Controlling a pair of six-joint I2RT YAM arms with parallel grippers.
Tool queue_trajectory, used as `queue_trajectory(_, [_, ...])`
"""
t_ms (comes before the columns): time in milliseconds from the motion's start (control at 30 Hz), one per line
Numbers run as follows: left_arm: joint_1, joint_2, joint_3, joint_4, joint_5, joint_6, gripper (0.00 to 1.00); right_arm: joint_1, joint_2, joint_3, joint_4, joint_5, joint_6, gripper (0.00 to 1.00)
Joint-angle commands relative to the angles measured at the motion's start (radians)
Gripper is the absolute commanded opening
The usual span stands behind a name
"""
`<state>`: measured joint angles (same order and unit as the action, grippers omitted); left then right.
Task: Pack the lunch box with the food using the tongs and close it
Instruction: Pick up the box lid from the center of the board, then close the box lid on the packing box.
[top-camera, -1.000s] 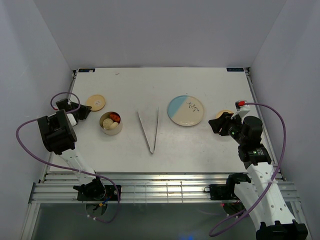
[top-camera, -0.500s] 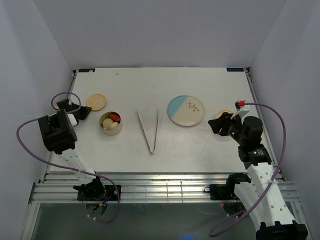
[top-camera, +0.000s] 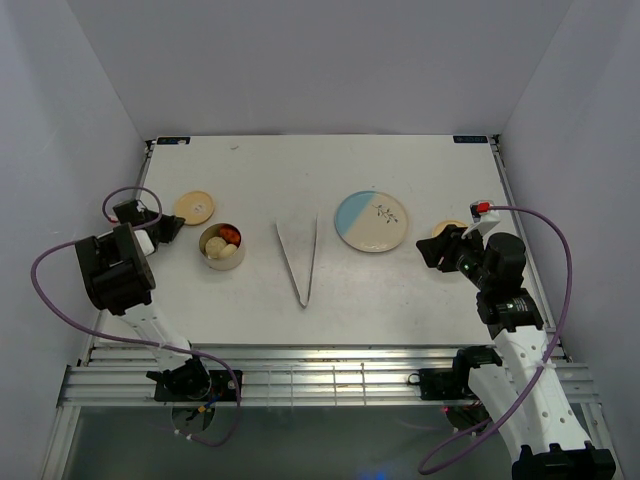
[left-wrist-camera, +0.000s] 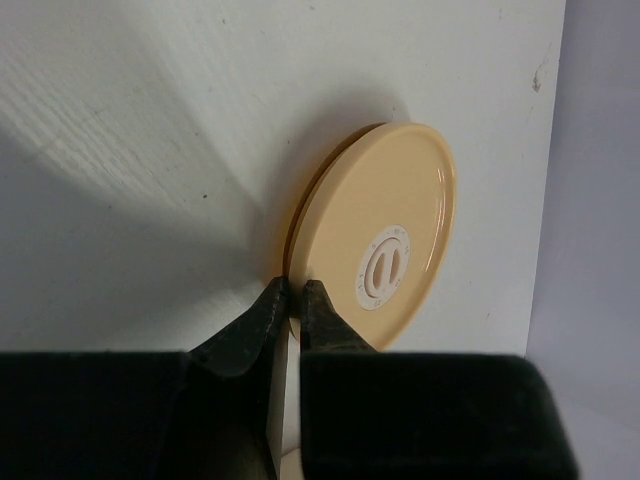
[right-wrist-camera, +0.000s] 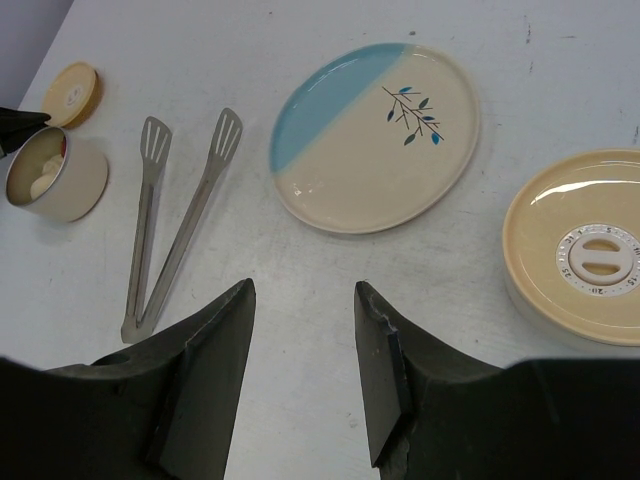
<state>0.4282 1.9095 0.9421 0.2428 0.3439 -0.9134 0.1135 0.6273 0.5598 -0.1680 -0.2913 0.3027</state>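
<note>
since a second ago the left tool (left-wrist-camera: 293, 293) has narrowed onto the rim of the peach lid (left-wrist-camera: 385, 240), and the left arm has sunk a little toward the near edge of the desk (top-camera: 400, 290); the lid has shifted very slightly with it. nothing else has moved.

nearest, at the right side, the right tool (right-wrist-camera: 303, 295) hangs above the desk with its fingers moderately apart and nothing between them.

at the middle of the desk lie the tongs (top-camera: 298, 258), flat, their joined end toward the arms and their two slotted tips spread toward the far side.

left of the tongs, apart from them, stands the lunch box (top-camera: 222, 247), a small round uncovered tin. the food (top-camera: 226, 240) is inside it: pale whitish lumps and an orange-red piece.

right of the tongs sits the plate (top-camera: 371, 221), cream and light blue with a leaf sprig, bare. just beside the right tool is a lidded tub (right-wrist-camera: 585, 250), peach coloured.

farthest, left of the lunch box and beyond it, the left tool pinches the lid's near edge between almost closed fingers. the lid's top shows a white round label. whether its far edge touches the desk i cannot tell.
</note>
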Motion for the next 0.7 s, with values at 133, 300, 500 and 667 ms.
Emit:
queue_trajectory(133, [-0.006,-0.158,-0.028,0.007,0.037,0.002,0.0,0.005,-0.006,0.011,0.036,-0.011,-0.013,0.5])
queue_trajectory(300, [-0.005,-0.211,-0.039,0.004,0.052,-0.007,0.0,0.005,-0.009,0.008,0.036,-0.012,-0.013,0.5])
queue_trajectory(500, [-0.023,-0.317,-0.049,-0.049,0.087,0.04,0.0,0.003,-0.009,0.012,0.038,-0.023,-0.01,0.51])
queue_trajectory(667, [-0.114,-0.473,-0.037,-0.247,-0.058,0.117,0.0,0.005,-0.006,0.011,0.042,-0.025,-0.01,0.51])
